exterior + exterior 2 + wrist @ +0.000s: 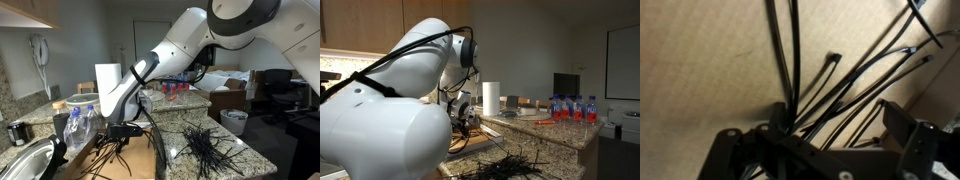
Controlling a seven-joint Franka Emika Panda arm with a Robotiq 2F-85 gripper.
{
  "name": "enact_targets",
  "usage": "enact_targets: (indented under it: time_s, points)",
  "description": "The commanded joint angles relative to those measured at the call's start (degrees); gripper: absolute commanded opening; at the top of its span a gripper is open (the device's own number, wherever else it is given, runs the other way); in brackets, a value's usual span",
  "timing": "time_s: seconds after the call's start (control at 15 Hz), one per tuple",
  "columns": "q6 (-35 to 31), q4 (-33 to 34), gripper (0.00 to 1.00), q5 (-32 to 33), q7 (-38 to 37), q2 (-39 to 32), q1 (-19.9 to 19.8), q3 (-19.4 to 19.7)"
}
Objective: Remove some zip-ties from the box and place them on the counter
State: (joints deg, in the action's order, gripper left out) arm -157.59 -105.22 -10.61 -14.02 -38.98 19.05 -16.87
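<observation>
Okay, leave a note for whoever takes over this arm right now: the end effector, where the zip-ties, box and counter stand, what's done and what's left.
End effector: open, low inside the box, with its fingers either side of a bunch of zip-ties; nothing is clamped.
Things: the other zip-ties lie in a loose pile on the counter beside the box.
Done: some ties are out on the counter.
Left: probably leave this bunch in the box and lift the open hand out.
</observation>
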Motion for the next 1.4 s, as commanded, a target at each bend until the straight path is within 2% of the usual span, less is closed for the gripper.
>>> enact_targets:
  time_s: [0.0,0.33,0.4,0.53,0.67,0.87,1.07,1.2,1.33]
  points:
    - [4.6,0.5,1.00,3.7,2.4,0.3,1.5,3.3]
    - [7.7,1.9,1.00,11.0,3.8,0.2,3.5,7.1]
    - [13.3,10.2,1.00,15.0,-3.1,-2.2,11.2,9.8]
    - [19.8,15.4,1.00,18.6,-4.5,-3.5,13.5,10.4]
    - [29.2,23.6,1.00,21.6,-7.7,-5.5,17.9,11.6]
    - [42.7,34.8,1.00,24.6,-9.0,-9.2,22.5,13.7]
    - [53.2,41.8,1.00,27.3,-8.0,-11.3,23.5,16.5]
    - [58.6,45.8,1.00,27.3,-8.1,-12.6,22.1,17.8]
    - [62.1,49.4,1.00,24.8,-8.6,-14.4,19.3,17.9]
